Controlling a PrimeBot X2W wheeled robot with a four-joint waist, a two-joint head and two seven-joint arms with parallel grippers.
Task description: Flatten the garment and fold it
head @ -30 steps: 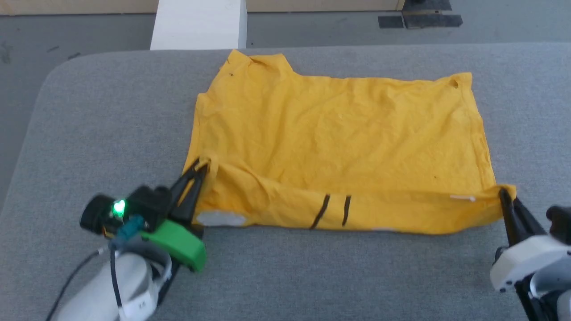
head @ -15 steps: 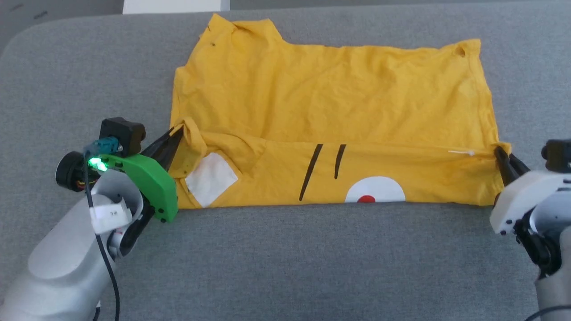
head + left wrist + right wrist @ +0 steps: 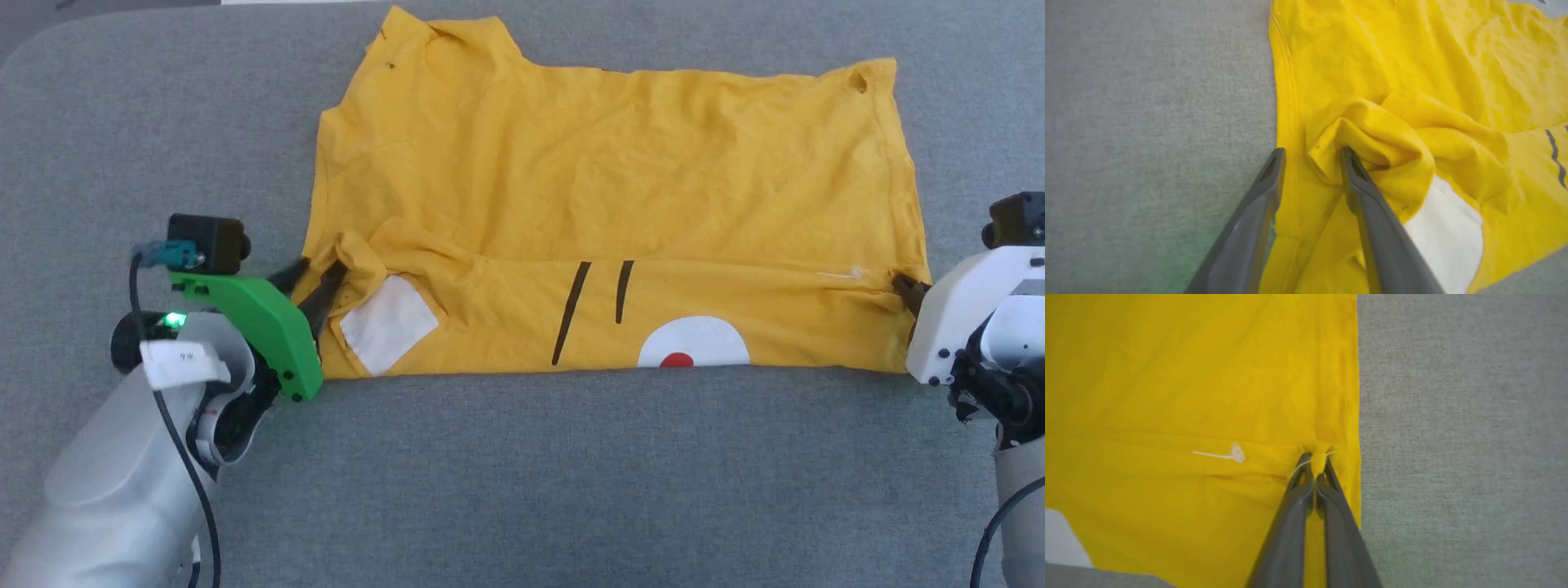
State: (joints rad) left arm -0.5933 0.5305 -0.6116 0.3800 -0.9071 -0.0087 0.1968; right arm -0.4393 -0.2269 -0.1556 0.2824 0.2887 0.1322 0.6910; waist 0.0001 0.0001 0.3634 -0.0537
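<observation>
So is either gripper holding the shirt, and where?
Right gripper pinches the shirt at the folded flap's right corner. Left gripper is open, holding nothing.

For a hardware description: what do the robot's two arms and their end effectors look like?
The left end effector has two long dark grey tapered fingers on a bright green plastic bracket carrying a small black box. Its pale grey forearm bears a white label, a green light and a black cable. The right end effector has the same fingers and a white shell.
</observation>
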